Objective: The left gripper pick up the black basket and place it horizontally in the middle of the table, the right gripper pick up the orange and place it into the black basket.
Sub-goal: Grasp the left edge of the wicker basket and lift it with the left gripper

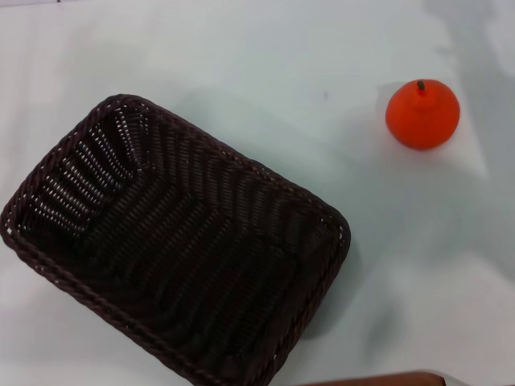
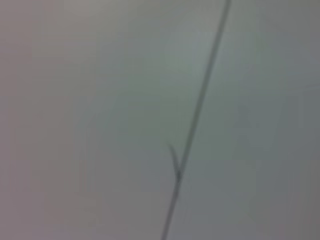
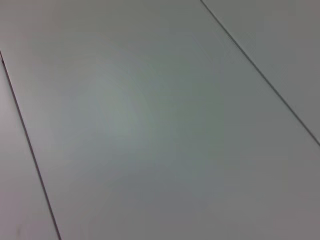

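Observation:
In the head view the black basket (image 1: 177, 241) lies on the white table (image 1: 241, 56) at the left and front, turned at a slant, open side up and empty. The orange (image 1: 422, 114) stands upright on the table at the far right, apart from the basket. Neither the left gripper nor the right gripper shows in any view. The left wrist view shows only a pale blurred surface with a thin dark line (image 2: 195, 120). The right wrist view shows pale flat panels with thin dark seams (image 3: 260, 75).
A brown edge (image 1: 378, 379) shows at the bottom of the head view, near the basket's front right corner. Soft grey shadows (image 1: 475, 48) lie on the table at the far right behind the orange.

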Tool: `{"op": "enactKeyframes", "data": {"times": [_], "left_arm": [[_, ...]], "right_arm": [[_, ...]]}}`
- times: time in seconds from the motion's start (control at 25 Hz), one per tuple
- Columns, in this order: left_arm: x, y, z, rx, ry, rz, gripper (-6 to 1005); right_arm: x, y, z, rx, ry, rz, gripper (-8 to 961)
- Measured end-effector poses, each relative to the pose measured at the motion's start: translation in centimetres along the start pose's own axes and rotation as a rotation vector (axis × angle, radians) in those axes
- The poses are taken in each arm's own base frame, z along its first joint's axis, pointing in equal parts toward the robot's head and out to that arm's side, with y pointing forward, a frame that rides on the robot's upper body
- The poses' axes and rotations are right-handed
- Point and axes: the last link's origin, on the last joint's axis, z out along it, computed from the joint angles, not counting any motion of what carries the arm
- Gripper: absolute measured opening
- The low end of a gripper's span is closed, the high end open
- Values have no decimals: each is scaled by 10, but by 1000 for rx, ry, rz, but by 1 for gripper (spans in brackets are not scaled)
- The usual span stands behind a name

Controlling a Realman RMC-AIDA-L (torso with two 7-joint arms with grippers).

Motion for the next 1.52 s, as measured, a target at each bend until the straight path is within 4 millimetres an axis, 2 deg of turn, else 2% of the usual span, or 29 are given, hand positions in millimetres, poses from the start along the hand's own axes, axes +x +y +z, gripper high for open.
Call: {"op": "enactKeyframes", "data": {"times": [0.16,0.2,0.28,0.4,0.56,0.76,1.28,1.52], "left_arm": [[43,-1,3,-92,-138,50,779],[62,2,6,-137,-208,63,779],[86,8,11,-205,-317,59,779],[112,21,17,-287,-490,51,780],[127,37,25,-283,-699,110,780],[121,57,41,-268,-920,152,780],[60,107,82,-267,-1251,330,780],[42,121,95,-245,-1334,389,780]], "right_arm": [[8,5,2,10,20,5,915],[9,5,3,12,23,6,915],[10,6,3,12,25,6,915],[10,8,4,5,23,5,915],[11,9,4,3,25,2,915],[11,9,6,4,19,-2,915],[10,13,3,-10,5,24,916],[10,15,0,-18,0,34,916]]}}
